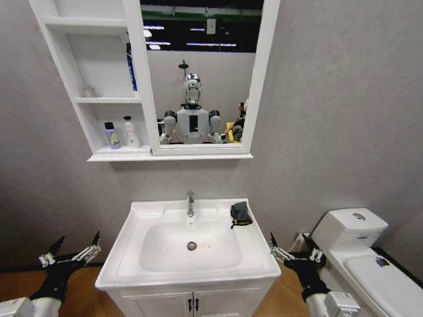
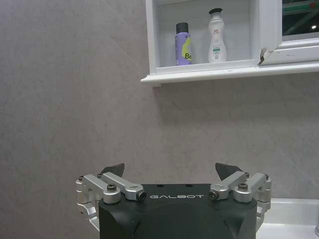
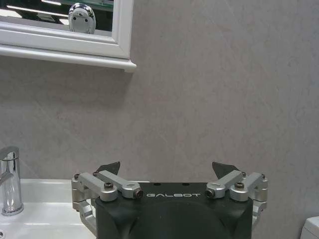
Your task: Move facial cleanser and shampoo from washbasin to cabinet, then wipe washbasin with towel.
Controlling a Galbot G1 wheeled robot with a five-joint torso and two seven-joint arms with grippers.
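Note:
The white washbasin [image 1: 132, 254] stands straight ahead with its chrome tap [image 1: 190, 203] at the back. A small dark towel [image 1: 240, 214] lies bunched on the basin's back right rim. On the lowest shelf of the cabinet [image 1: 106, 100] stand a purple bottle [image 1: 112, 135] [image 2: 183, 44] and a white bottle [image 1: 131, 132] [image 2: 217, 36]; I cannot tell which is the facial cleanser and which the shampoo. My left gripper [image 1: 79, 236] [image 2: 170, 168] hangs open beside the basin's left edge. My right gripper [image 1: 289, 239] [image 3: 167, 167] is open beside the right edge. Both hold nothing.
A white toilet [image 1: 357, 251] stands close at the right. The mirror [image 1: 198, 72] joins the cabinet's right side. A blue bottle [image 1: 132, 69] and a small glass [image 1: 89, 91] sit on the middle shelf. A two-door cupboard [image 1: 192, 304] sits under the basin.

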